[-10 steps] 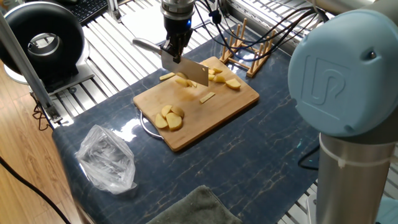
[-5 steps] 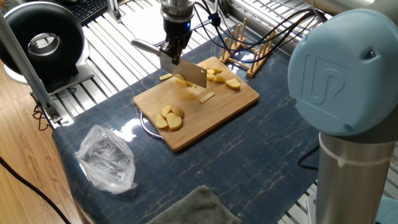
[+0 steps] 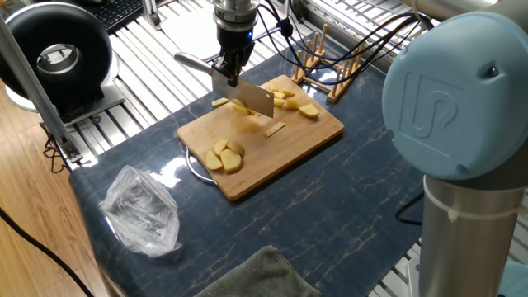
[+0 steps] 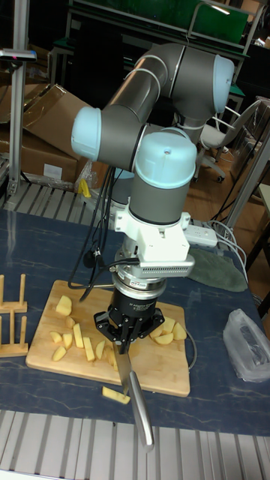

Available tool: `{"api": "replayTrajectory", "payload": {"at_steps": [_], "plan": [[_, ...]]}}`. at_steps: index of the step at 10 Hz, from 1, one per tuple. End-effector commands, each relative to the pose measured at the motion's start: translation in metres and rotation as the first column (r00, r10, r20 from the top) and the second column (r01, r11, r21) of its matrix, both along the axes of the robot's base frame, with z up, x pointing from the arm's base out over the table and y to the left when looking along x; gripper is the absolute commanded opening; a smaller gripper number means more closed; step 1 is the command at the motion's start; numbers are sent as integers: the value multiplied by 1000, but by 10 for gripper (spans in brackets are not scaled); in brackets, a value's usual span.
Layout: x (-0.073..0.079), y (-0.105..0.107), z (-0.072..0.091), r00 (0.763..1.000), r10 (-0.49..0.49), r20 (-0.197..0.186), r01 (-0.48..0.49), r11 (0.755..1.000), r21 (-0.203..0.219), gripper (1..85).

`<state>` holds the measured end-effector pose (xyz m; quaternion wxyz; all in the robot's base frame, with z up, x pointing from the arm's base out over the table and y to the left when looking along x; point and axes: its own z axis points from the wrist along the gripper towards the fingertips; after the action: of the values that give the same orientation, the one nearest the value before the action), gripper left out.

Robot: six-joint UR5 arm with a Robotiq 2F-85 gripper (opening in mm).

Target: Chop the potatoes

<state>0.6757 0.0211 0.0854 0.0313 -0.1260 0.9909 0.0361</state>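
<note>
Gripper (image 3: 228,68), upper centre of frame: fingers clamped on knife (image 3: 243,93). Potatoes (image 3: 224,155): scattered on bamboo board (image 3: 318,130); one stick (image 4: 115,394) off it. Risk: blade nudging further pieces over board's edge.

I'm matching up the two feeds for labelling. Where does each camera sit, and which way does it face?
Fixed view: high behind the arm's base, looking down across the board to the gripper; a big arm joint fills the right.
Tall fixed view: low on the opposite side, facing the whole arm.
Shared: gripper, knife, potatoes, board, plastic bag.
</note>
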Motion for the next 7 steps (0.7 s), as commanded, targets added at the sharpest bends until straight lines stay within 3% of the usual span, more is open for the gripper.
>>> {"api": "replayTrajectory", "payload": {"at_steps": [1,7], "plan": [[0,4,1,1000,-10,0,10,1000,24,10],[-3,-3,2,1000,4,0,-4,1000,22,10]]}}
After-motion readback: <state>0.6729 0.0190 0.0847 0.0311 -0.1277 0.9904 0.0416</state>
